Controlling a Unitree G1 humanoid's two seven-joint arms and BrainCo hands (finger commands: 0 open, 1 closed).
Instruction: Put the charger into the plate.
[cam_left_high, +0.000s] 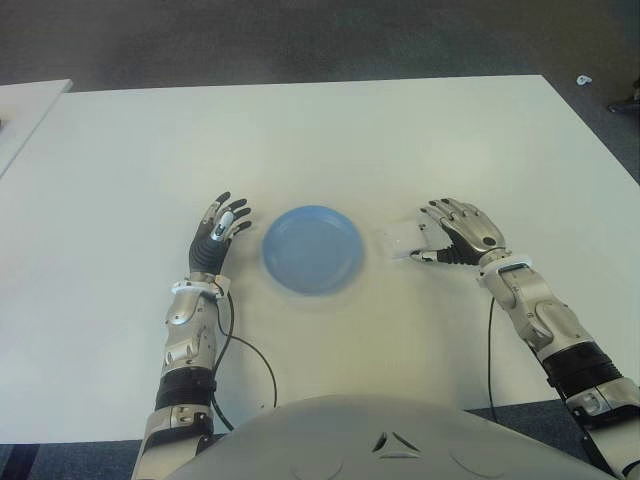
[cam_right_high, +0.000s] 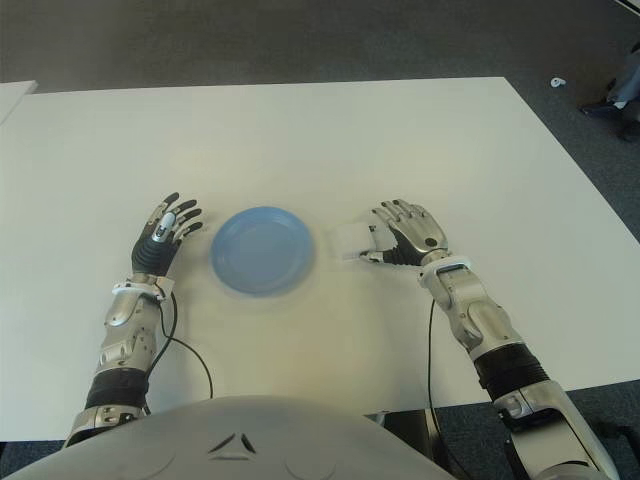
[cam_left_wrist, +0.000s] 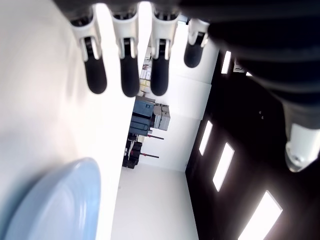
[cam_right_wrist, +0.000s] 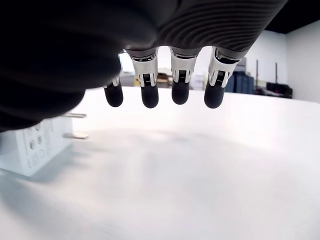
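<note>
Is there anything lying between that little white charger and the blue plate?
Nothing visible. The charger sits by the right hand, its fingers spread and not gripping it, and only bare table separates it from the plate.

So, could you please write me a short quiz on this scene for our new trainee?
1. True or false: the charger lies in the plate.
2. Which hand is beside the charger: A left hand, B right hand?
3. Fill in: the plate's colour is ____.

Key: 1 false, it lies on the table, apart from the plate, on its right; 2 B; 3 blue.
</note>
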